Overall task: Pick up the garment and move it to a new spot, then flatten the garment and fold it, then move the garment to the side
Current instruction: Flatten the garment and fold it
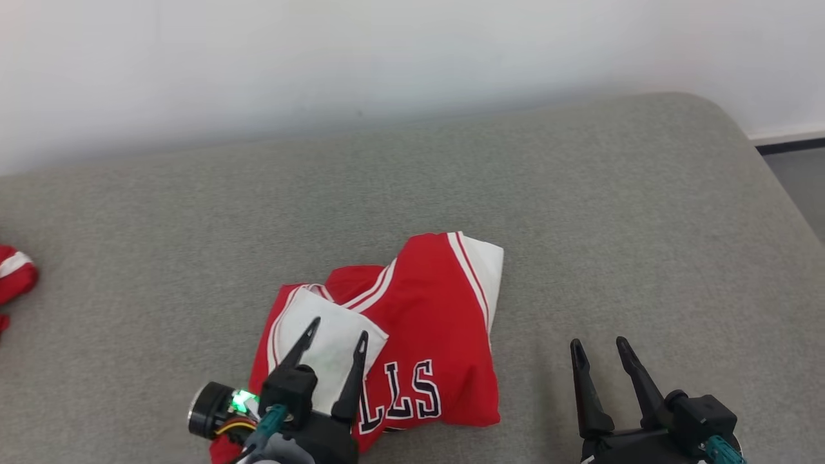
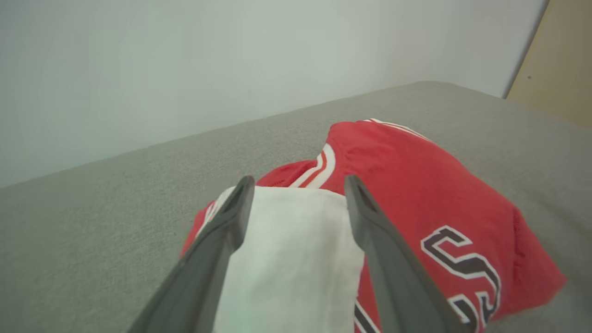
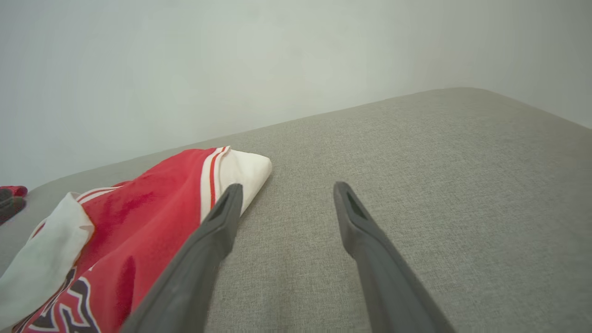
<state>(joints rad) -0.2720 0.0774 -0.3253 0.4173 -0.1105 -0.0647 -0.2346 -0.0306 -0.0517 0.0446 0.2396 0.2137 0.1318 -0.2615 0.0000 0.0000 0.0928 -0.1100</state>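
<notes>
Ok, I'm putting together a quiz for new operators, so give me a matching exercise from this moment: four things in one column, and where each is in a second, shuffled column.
Things
1. left gripper
2. right gripper
3. jersey
4. small red cloth

Places
A. far left edge of the head view
B. open, over the bare grey surface
C. open, over the white patch
D. bunched up mid-surface

Pairs: 1-C, 2-B, 3-D, 4-A

place: plain indoor room | you see a bare white wall [image 1: 387,51], grey fabric-padded surface [image 1: 612,193] with rounded corner, dark skirting [image 1: 789,145], grey floor [image 1: 802,187] | exact kind you can't tell
</notes>
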